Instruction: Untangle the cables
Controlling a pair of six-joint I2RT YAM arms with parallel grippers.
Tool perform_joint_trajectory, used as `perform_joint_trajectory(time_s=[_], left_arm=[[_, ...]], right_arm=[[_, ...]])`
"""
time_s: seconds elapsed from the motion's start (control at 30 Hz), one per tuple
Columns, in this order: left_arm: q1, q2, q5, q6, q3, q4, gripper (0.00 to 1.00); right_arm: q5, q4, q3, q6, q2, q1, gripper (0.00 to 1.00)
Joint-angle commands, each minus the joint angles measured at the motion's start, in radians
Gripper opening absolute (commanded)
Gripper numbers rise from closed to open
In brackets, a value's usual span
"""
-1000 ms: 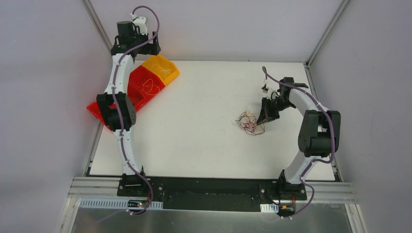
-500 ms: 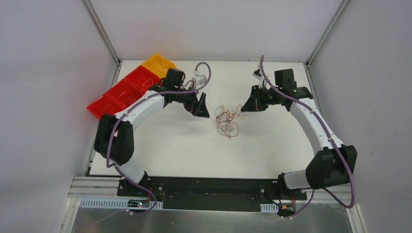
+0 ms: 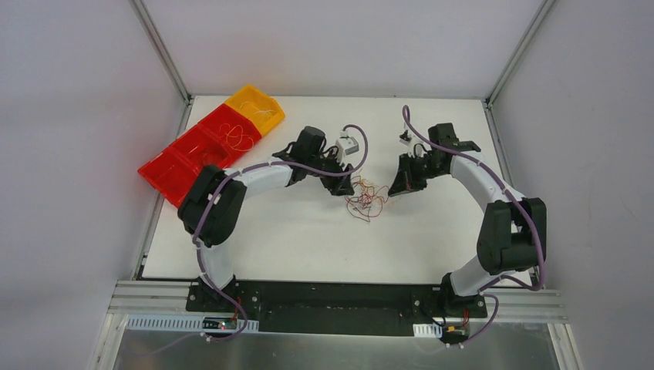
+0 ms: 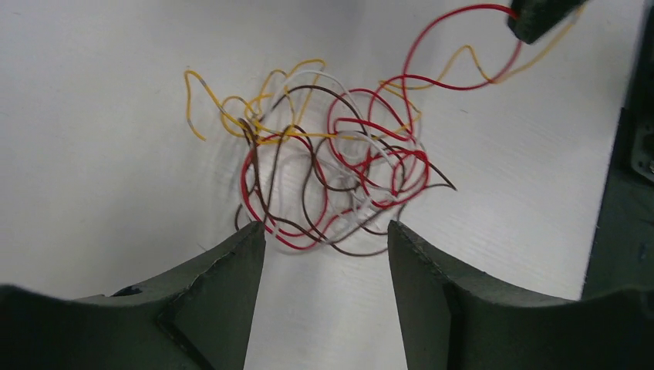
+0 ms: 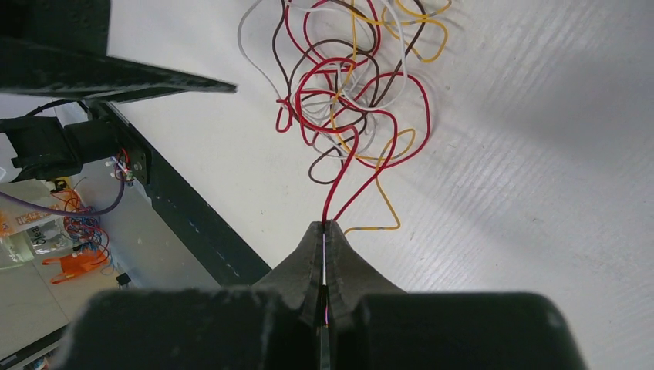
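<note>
The cables are a loose tangle of thin red, yellow, white and brown wires on the white table. My left gripper is at the tangle's left side. In the left wrist view it is open and empty, with the tangle just beyond its fingertips. My right gripper is at the tangle's right side. In the right wrist view it is shut on a red wire that runs out of the tangle. Its tip also shows in the left wrist view.
A row of red bins and a yellow bin stands at the back left, with a few loose wires inside. The table's dark front edge shows in the right wrist view.
My left arm has swung from the bins at the back left to the tangle's left side. My right gripper has dragged the tangle leftwards towards the table's middle.
</note>
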Motion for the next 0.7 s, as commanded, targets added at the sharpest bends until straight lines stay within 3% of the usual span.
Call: perform_joint_trajectory(time_s=[0.0, 0.13, 0.33, 0.5, 0.67], left_arm=[[0.0, 0.091, -0.094, -0.009, 0.101, 0.072, 0.58], [0.0, 0.173, -0.099, -0.117, 0.184, 0.041, 0.56], [0.0, 0.23, -0.065, -0.261, 0.217, 0.038, 0.39], [0.003, 0.194, -0.096, -0.228, 0.211, 0.032, 0.51], [0.03, 0.123, -0.079, -0.193, 0.236, 0.019, 0.49]], right_arm=[[0.017, -0.006, -0.02, -0.029, -0.044, -0.01, 0.0], [0.033, -0.005, -0.032, -0.023, -0.034, -0.01, 0.0], [0.054, 0.004, -0.029, -0.016, -0.017, -0.021, 0.0], [0.055, 0.003, -0.028, -0.012, -0.007, -0.033, 0.0], [0.053, 0.001, -0.03, -0.012, -0.008, -0.037, 0.0]])
